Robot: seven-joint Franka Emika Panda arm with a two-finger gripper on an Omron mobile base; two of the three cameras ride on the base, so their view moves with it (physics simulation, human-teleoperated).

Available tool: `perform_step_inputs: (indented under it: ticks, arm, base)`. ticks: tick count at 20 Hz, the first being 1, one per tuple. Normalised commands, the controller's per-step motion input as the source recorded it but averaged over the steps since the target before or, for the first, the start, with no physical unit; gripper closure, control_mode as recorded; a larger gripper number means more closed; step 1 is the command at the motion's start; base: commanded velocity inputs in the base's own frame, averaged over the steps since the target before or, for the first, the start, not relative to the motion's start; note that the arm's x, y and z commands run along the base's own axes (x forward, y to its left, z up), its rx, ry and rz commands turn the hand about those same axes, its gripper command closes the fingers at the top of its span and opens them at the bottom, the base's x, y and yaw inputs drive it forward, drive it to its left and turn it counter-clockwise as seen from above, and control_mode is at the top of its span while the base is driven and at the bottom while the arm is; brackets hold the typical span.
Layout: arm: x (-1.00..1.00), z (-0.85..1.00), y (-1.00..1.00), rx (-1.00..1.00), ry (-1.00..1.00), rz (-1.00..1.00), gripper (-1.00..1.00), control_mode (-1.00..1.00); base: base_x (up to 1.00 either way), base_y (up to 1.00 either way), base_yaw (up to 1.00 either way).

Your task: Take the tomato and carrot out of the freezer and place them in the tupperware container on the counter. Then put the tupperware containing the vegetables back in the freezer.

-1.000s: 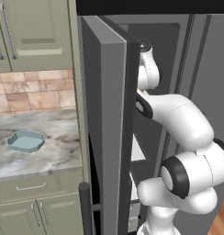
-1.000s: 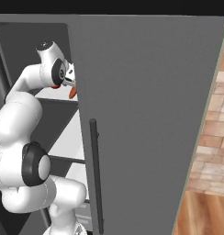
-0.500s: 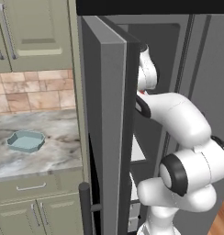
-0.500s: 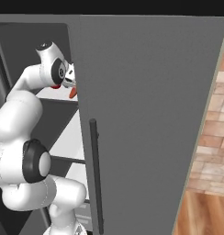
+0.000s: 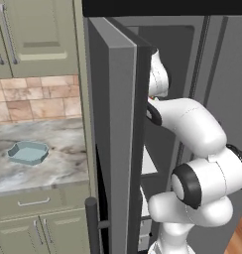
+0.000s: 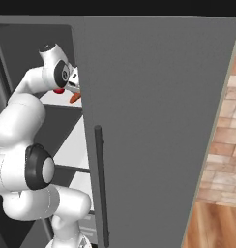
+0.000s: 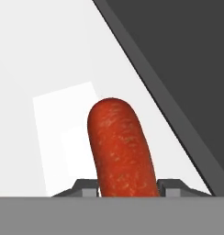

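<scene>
Inside tall dark grey freezer [image 5: 118, 124], on white shelf [image 7: 49, 69]: jaws now closing against short orange-red carrot [image 7: 120, 147], wider a moment ago. Firm clamp not yet certain; lift-out toward pale blue-grey tupperware container [image 5: 28, 152] on marble worktop [image 5: 53, 163] likely next.

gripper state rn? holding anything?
Gripper: closed on the carrot, one fingertip at each side of it, over the freezer's white shelf.
</scene>
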Motion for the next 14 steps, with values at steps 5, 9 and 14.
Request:
perform_step_inputs:
  ticks: [5, 9, 14]
  arm:
    - [0.00, -0.96, -0.02, 0.00, 0.03, 0.03, 1.00, -1.00]
    - [0.05, -1.00, 0.00, 0.00, 0.04, 0.03, 1.00, -1.00]
    - [-0.03, -0.89, 0.00, 0.02, 0.05, 0.04, 1.00, -1.00]
  base:
    - [0.00, 0.00, 0.00]
    - [0.00, 0.00, 0.00]
    - [0.00, 0.00, 0.00]
